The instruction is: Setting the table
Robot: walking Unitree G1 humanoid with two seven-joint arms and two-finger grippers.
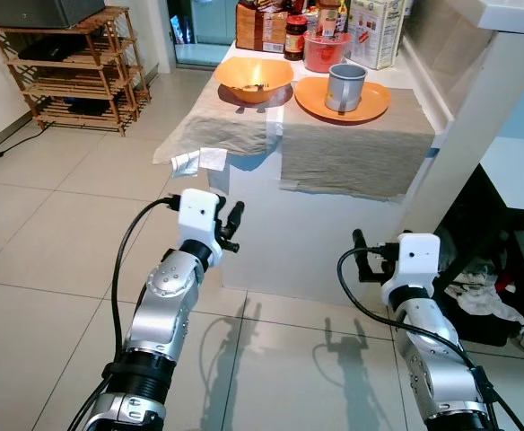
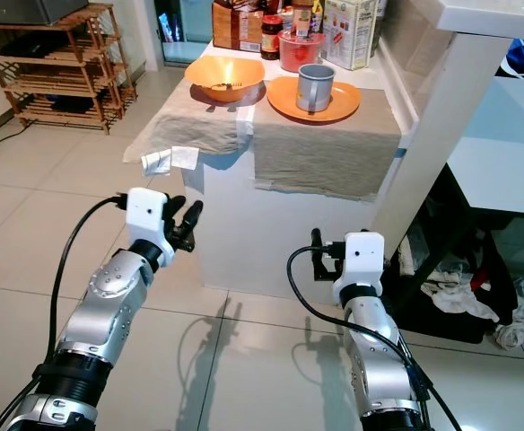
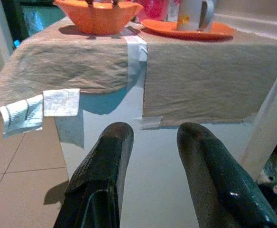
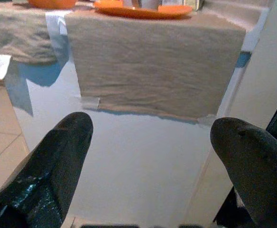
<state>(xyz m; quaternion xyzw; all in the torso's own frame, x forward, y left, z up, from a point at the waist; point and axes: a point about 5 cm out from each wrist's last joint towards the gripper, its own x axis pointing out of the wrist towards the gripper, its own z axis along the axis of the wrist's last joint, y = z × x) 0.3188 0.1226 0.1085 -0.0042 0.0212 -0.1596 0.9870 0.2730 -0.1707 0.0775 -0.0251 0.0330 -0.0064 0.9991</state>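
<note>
While both arms hung low, the left gripper [image 1: 234,225] and right gripper [image 1: 362,255] were open and empty. Up ahead of them sat the orange bowl [image 1: 254,78] and the grey mug [image 1: 344,87] on its orange plate [image 1: 376,99]. Reaching up, a finger might snag the hanging cloth [image 1: 356,148] and drag the dishes off.

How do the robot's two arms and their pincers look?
Both arms have silver metal segments with black joint rings. Each wrist carries a white box-shaped housing, and a black cable loops from it. The left pincer and right pincer each have two long, rounded, glossy black fingers.
</note>
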